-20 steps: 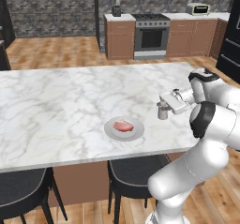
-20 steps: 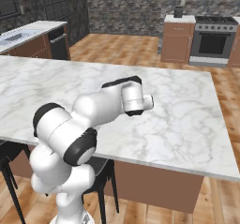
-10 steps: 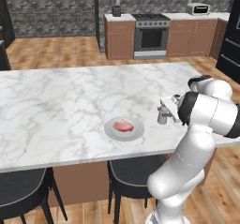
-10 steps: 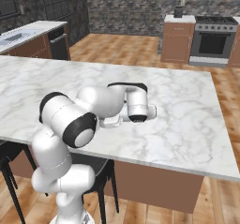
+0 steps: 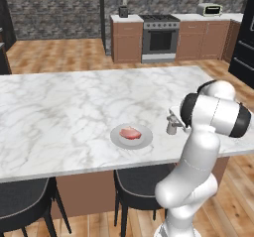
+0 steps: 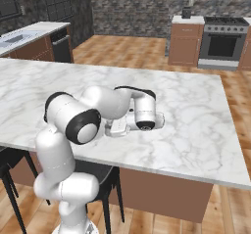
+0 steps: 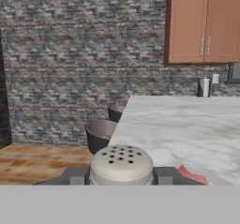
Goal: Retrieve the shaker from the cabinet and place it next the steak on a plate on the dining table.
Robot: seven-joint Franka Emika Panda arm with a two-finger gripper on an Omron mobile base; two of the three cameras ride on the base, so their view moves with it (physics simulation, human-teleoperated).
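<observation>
My gripper [image 5: 174, 123] grasps the small grey cylindrical shaker [image 5: 171, 127] just above the white marble bench [image 5: 59, 117], near the round light grey plate [image 5: 131, 136] holding pinkish-red steak [image 5: 130, 132]. Placing step; next I judge: lower beside the plate, then release.

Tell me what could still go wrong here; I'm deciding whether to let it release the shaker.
The shaker stands near the dining table edge; a knock from the withdrawing gripper could tip it off. It sits apart from the plate with the steak, so "next to" may be judged loosely.
</observation>
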